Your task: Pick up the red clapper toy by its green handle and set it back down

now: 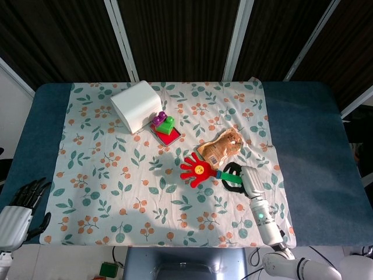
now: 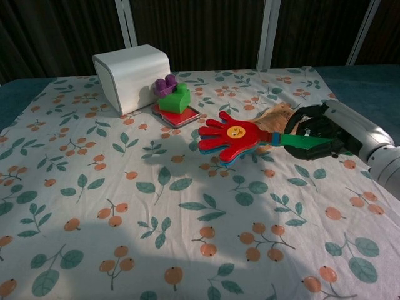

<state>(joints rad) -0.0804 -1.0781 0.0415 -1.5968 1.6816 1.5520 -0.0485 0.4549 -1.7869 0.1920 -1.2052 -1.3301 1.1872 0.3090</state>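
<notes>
The red clapper toy [image 1: 196,170] [image 2: 234,138], shaped like a hand with a yellow face, hangs above the floral cloth with its shadow below it. Its green handle [image 2: 300,141] [image 1: 226,174] is gripped by my right hand [image 1: 242,179] [image 2: 325,133], black fingers wrapped around it. The toy points left from the hand, roughly level. My left hand [image 1: 23,201] is held up in the air at the table's left front corner, holding nothing, fingers loosely apart; the chest view does not show it.
A brown snack packet [image 1: 220,147] [image 2: 275,115] lies just behind the clapper. A white box [image 1: 135,105] [image 2: 132,76] and a red, green and purple block stack [image 1: 164,127] [image 2: 175,100] stand at the back left. The cloth [image 1: 116,186] covers a blue table.
</notes>
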